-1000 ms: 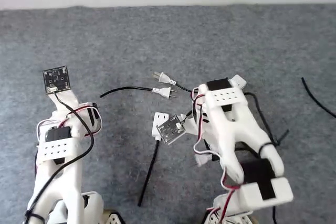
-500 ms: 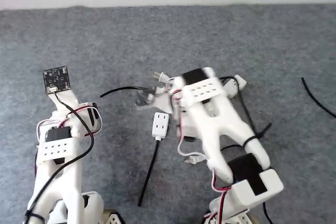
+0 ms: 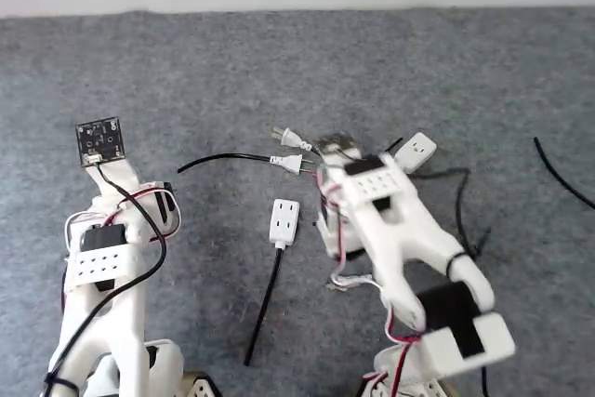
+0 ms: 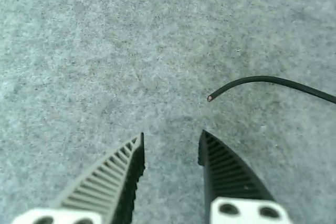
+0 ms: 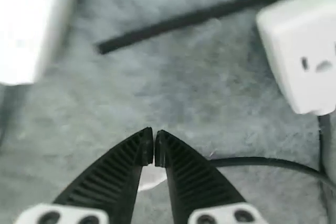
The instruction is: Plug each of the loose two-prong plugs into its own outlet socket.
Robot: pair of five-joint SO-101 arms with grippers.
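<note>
Overhead, plugs (image 3: 297, 164) loose — wrist-close, right gripper (image 5: 154, 136) pinched, left gripper (image 4: 172, 137) parted

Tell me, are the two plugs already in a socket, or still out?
Out: the farther plug and nearer plug lie on the carpet with bare prongs, apart from the outlet.

Both plugs (image 3: 294, 165) behind outlet socket (image 3: 284, 220); second socket (image 3: 416, 151) farther right

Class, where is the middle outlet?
High view: the outlet lies between the left arm and right arm, nearer their bases than the two plugs.
</note>
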